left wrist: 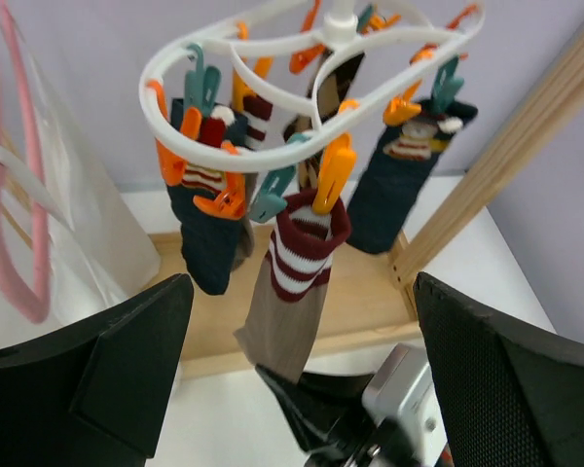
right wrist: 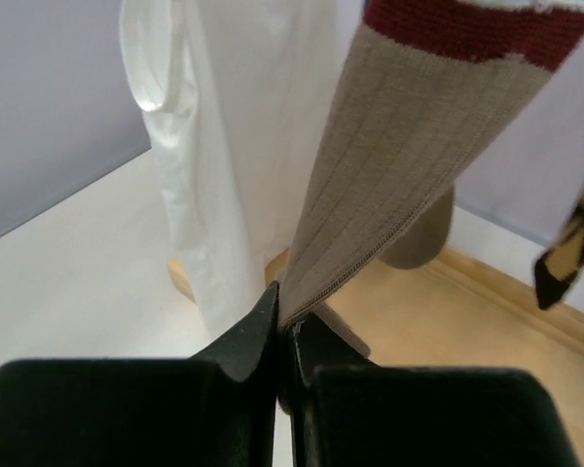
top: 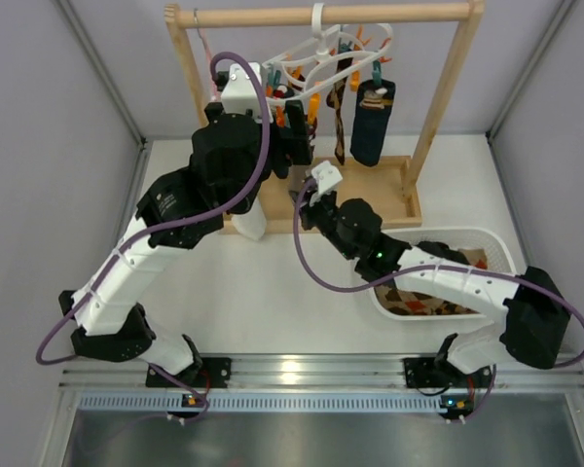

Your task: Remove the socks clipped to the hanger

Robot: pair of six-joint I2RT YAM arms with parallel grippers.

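Noting taupe sock [left wrist: 290, 292] hanging by its red-and-white striped cuff from an orange peg [left wrist: 333, 177] on the near edge of the hanger [left wrist: 170, 68]. Seeing its lower end pinched flat between the fingers of the right gripper [right wrist: 284, 326], clamped on the fabric with no gap showing, just above the wooden rack base [top: 380, 180]. Recording the sock running stretched and slanted from peg down to gripper.

Logging more on the hanger: a dark sock [left wrist: 209, 243] on the left pegs, close beside the taupe one, and a navy sock [left wrist: 389, 199] on the far side, near the rack post [top: 446, 92].

Finding left gripper [left wrist: 302, 282] spread wide and holding nothing, raised in front of the hanger and facing the taupe sock; not managing to tell how near the fingers are to the fabric.

Checking edges and room:
- White cloth [right wrist: 224, 146] hanging just left of the taupe sock, crowding that side.
- Pink hanger [left wrist: 19, 243] sitting further left.
- Bare bench [top: 253, 292] lying open between rack base and arm bases.
- White basket [top: 496, 238] sitting on the right beside the right arm, already holding patterned socks [top: 428, 304].
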